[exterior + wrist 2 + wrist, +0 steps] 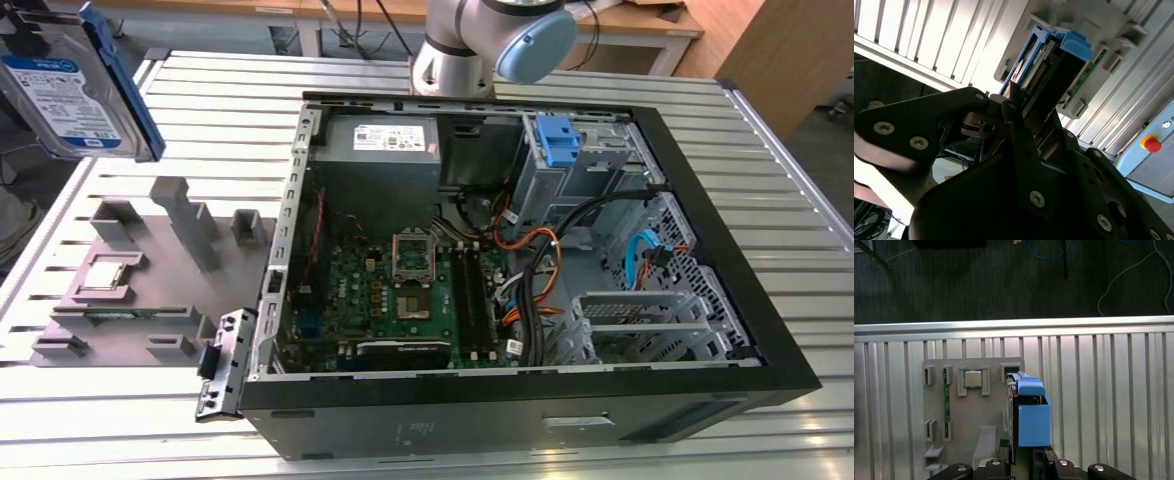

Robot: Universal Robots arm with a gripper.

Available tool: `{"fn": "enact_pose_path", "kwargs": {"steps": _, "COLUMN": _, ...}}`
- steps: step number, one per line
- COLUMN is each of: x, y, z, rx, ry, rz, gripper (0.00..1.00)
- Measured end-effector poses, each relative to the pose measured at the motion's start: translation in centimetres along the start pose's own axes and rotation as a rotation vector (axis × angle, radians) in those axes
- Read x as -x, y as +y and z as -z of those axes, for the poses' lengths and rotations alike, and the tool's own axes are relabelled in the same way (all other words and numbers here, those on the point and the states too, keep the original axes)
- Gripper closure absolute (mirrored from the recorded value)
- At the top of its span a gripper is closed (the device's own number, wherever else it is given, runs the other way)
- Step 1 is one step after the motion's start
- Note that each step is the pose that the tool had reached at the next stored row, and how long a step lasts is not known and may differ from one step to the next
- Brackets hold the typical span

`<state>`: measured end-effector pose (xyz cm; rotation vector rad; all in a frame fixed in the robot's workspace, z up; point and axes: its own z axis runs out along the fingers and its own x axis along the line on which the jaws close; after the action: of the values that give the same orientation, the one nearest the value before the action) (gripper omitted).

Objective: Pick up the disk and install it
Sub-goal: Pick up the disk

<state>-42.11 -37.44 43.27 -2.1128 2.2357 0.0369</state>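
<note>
The disk (74, 85), a silver drive with a blue-and-white label in a bright blue carrier, hangs tilted in the air at the exterior view's upper left, above the grey parts tray (134, 300). In the first wrist view the disk (1032, 415) is seen edge-on over that tray (954, 410), with my gripper (1021, 462) shut on its near end. The second wrist view shows the black fingers (1014, 125) clamped on the disk (1054, 60). The open computer case (767, 340) lies to the exterior view's right of the disk.
Inside the case are a motherboard (400, 290), a grey power-supply box (380, 140), a lone blue bracket (558, 140), a metal drive cage (641, 315) and loose cables. The tray holds a processor chip (107, 275) and grey posts. The arm's base (474, 45) stands behind the case.
</note>
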Motion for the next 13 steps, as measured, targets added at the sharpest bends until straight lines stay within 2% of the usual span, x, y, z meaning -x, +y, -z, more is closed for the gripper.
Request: {"fn": "enact_pose_path", "kwargs": {"steps": 13, "x": 0.06, "y": -0.03, "z": 1.01, "rx": 0.0000, "ry": 0.0000, "rz": 0.000, "gripper": 0.65}}
